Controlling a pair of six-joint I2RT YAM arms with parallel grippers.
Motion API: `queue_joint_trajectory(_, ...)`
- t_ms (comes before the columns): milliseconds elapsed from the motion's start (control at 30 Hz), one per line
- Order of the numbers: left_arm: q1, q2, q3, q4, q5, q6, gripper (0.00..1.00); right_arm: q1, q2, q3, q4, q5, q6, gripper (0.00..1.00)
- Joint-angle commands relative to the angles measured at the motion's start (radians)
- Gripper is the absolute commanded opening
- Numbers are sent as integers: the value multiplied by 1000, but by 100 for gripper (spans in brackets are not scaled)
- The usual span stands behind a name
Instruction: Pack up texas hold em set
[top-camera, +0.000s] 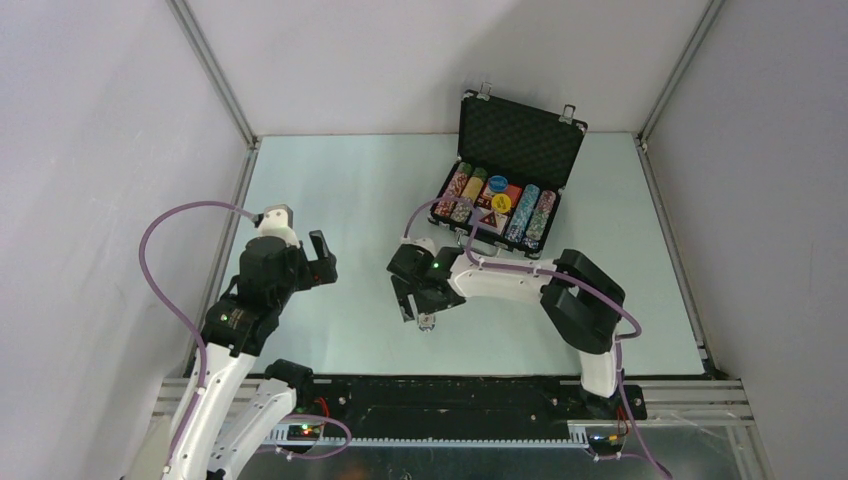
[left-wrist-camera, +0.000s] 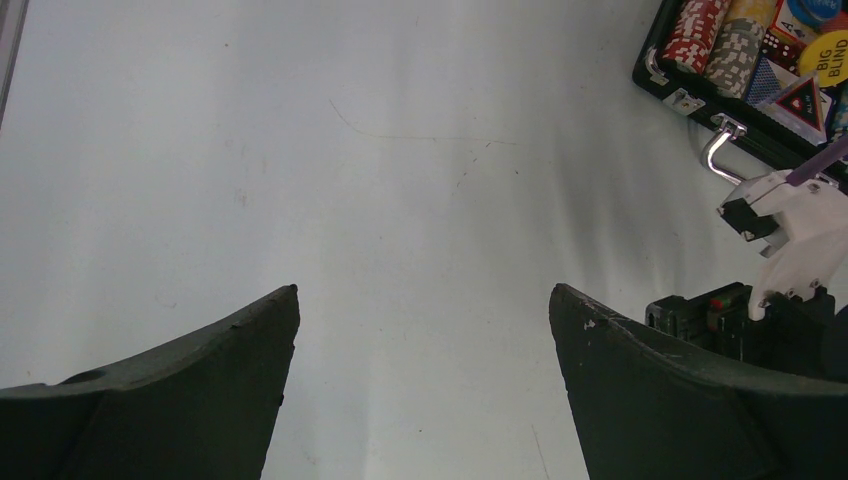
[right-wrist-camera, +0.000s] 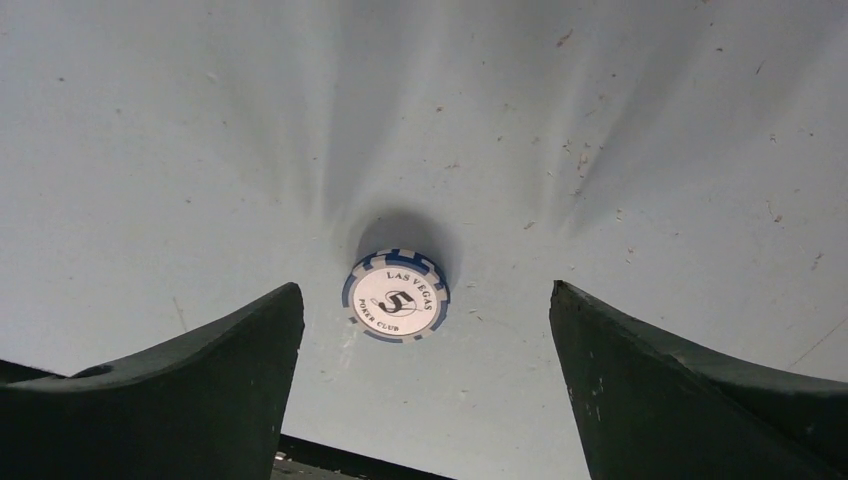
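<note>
A blue-and-white poker chip (right-wrist-camera: 396, 296) lies flat on the table (right-wrist-camera: 200, 120), low in the centre of the right wrist view. It sits between the spread fingers of the right gripper (right-wrist-camera: 425, 288), touching neither. The open black briefcase (top-camera: 520, 140) stands at the upper centre-right of the top view, with chip rows (top-camera: 530, 215) inside. The left gripper (left-wrist-camera: 425, 290), centre left, is spread wide.

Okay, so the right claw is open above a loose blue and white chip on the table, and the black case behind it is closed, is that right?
Not quite: the black case stands open, as the top view shows. The rest holds: the right claw is open above a loose blue and white chip on the table.
</note>
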Motion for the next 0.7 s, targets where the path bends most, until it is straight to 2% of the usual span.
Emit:
queue_joint_trajectory(0,10,-2,-3,17,-3,15,100,15,25,38,-17,-5,19,94)
queue_joint_trajectory(433,10,-2,-4,17,1,15,100,36,74,33,-13,-5,40,83)
queue_joint_trajectory(667,9,-2,-3,18,0,15,100,38,87,33,-18,-4,40,72)
